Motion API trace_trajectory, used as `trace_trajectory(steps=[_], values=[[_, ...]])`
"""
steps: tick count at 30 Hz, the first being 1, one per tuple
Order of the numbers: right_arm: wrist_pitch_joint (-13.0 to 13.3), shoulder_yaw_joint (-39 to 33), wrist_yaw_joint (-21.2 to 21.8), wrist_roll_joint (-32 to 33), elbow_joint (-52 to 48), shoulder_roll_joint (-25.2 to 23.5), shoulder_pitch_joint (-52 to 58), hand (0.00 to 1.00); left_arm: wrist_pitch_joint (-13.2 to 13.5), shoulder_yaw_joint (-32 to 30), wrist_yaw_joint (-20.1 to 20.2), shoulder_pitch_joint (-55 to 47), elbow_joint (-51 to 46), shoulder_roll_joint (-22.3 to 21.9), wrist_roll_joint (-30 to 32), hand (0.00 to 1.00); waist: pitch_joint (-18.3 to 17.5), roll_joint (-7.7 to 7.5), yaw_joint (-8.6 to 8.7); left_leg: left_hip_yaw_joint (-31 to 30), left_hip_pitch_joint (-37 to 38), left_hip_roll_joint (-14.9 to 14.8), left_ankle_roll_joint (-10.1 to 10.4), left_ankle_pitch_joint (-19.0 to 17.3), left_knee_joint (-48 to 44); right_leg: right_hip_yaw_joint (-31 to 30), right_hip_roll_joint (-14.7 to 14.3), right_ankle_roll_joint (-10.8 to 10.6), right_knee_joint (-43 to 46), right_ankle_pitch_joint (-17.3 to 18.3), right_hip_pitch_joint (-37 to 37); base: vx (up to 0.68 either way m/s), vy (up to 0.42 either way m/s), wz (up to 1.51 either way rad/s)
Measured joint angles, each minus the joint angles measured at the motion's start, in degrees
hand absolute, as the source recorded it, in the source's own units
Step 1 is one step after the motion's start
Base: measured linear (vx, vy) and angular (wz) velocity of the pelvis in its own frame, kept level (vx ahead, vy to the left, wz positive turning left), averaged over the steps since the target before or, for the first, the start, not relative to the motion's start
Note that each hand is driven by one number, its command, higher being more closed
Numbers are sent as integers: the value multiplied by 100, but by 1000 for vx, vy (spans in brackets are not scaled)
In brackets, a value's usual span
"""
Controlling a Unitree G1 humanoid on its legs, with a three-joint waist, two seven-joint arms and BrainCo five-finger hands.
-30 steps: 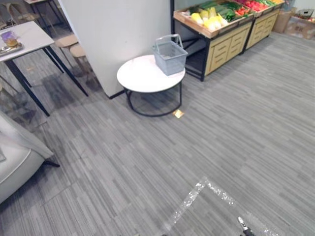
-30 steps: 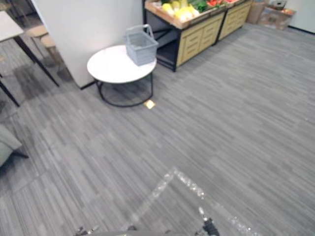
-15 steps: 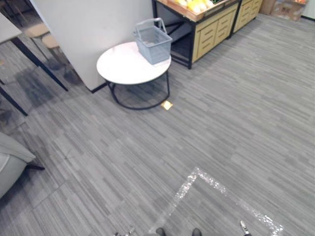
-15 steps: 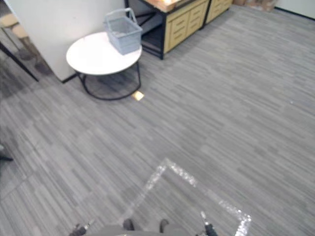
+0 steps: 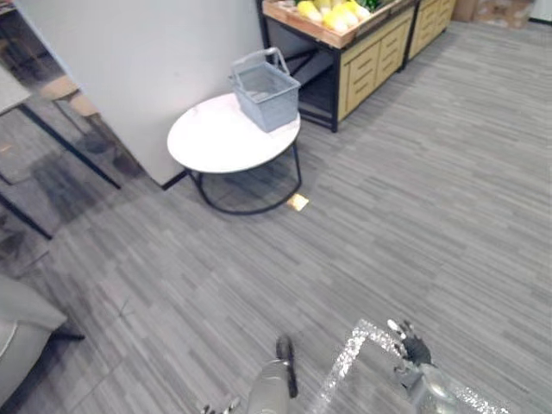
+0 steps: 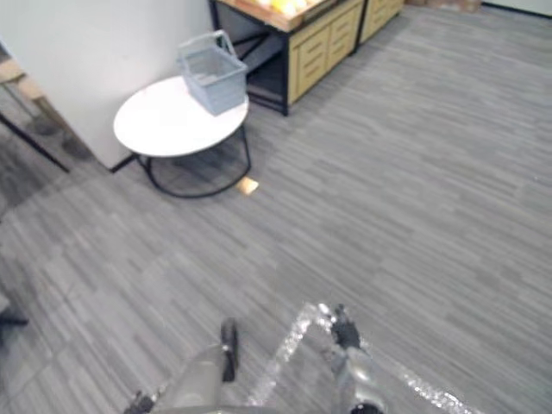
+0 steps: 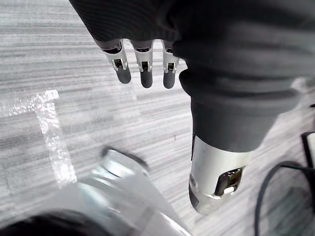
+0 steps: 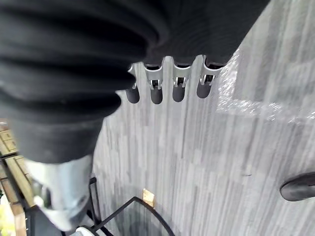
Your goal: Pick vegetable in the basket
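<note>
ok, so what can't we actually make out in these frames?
- Inside of the basket: in both eye views its own grey walls hide most of the floor, so I cannot tell whether it holds anything.
- The vegetables on the wooden stand: cut off by the top edge, and the yellow ones are too small to name.
- The tan scrap on the floor by the round table: too small to identify.

right hand comes up into view while the camera moves

the right hand (image 5: 414,349) now shows much more in the head views. a second ago only one fingertip stood at the lower edge; now its straight fingers (image 5: 394,327) and dark cover are seen just beside the tape corner (image 5: 354,349) on the floor. the whole picture has shifted, so the camera has moved: the round table (image 5: 216,138) with the basket (image 5: 265,86) now sits more to the left, and less of the vegetable shelf (image 5: 332,38) shows.
</note>
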State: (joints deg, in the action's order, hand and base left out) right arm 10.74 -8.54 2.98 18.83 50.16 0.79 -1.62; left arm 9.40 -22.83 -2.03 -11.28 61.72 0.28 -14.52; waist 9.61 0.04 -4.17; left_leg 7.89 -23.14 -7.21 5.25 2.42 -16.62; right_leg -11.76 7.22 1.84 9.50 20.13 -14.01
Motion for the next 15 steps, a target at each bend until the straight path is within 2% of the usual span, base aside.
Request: trace_trajectory(steps=[1,2,3,4,5,6,7,8,9,10,11,12,13,14,15], values=[[-4,65,61,-93,-2,-94,17,0,2,2,-8,-16,26,107,72,0,-102,-177,-8,127,-55,102,-118,-269,-164,-186,114,-51,230,-259,200,639,450,-44],[-4,56,119,-98,10,-117,60,0,2,3,-4,-3,70,149,184,0,-139,-213,0,148,-70,138,-209,-364,-313,-291,168,-123,322,-433,271,574,345,-20],[-4,59,141,-105,98,-128,101,0,-5,0,-7,22,204,240,248,0,-260,-324,0,315,-51,216,-477,-504,-517,-503,253,-253,490,-719,321,473,274,-17],[-1,43,141,-108,197,-121,114,0,-7,0,-9,22,232,274,279,0,-366,-389,4,398,-48,260,-578,-561,-582,-589,293,-298,595,-878,388,568,290,-34],[7,-24,147,-146,462,-55,115,0,-8,21,-38,31,240,295,466,0,-484,-382,2,443,146,302,-720,-651,-605,-745,261,-323,920,-1495,516,433,208,-34],[5,-53,154,-180,577,-24,137,0,-9,45,-39,31,239,299,470,0,-496,-372,8,439,296,319,-725,-654,-572,-798,234,-359,1101,-1796,556,490,267,-41],[4,-171,166,-287,763,14,188,0,-13,59,-42,26,229,347,485,0,-499,-369,15,419,600,408,-739,-674,-446,-847,189,-479,1437,-2309,611,436,274,-29],[-7,-351,162,-328,989,81,371,0,-20,162,-51,-16,212,372,594,0,-571,-322,53,399,1072,491,-776,-776,-94,-878,98,-829,1999,-3038,744,495,276,-26],[-13,-534,137,-378,1145,160,517,0,-14,471,-54,11,138,390,634,0,-622,-234,119,385,1517,493,-739,-1187,314,-806,-79,-1557,3087,-3492,1182,409,196,-11],[-32,-637,125,-442,1233,137,521,0,-23,584,-55,75,138,482,644,0,-562,-345,164,404,1649,610,-722,-1249,360,-715,-76,-1758,3746,-3521,1462,344,104,6],[-64,-845,120,-547,1390,133,561,0,-64,769,-86,265,141,636,644,0,-458,-460,298,360,1893,747,-826,-1383,363,-448,-123,-1812,4952,-3261,2024,283,46,16],[-94,-1084,104,-547,1419,178,716,0,-92,962,-119,438,142,638,644,0,-410,-373,389,318,2197,758,-822,-1486,442,72,-171,-1703,5688,-2713,2493,260,18,19],[-101,-1194,91,-544,1418,202,795,0,-92,1035,-139,540,111,607,641,0,-377,-300,437,271,2402,748,-813,-1502,544,357,-167,-1627,5900,-2473,2674,341,9,21],[-141,-1394,73,-541,1410,226,977,0,-79,1178,-163,655,6,547,636,0,-330,-176,554,217,2764,696,-810,-1509,773,815,-123,-1408,6068,-2059,3010,284,7,19],[-170,-1492,66,-542,1386,222,1060,0,-68,1183,-178,684,-67,507,628,0,-332,-121,575,217,2904,662,-798,-1517,870,1006,-88,-1337,6034,-1904,3194,326,-26,13]])
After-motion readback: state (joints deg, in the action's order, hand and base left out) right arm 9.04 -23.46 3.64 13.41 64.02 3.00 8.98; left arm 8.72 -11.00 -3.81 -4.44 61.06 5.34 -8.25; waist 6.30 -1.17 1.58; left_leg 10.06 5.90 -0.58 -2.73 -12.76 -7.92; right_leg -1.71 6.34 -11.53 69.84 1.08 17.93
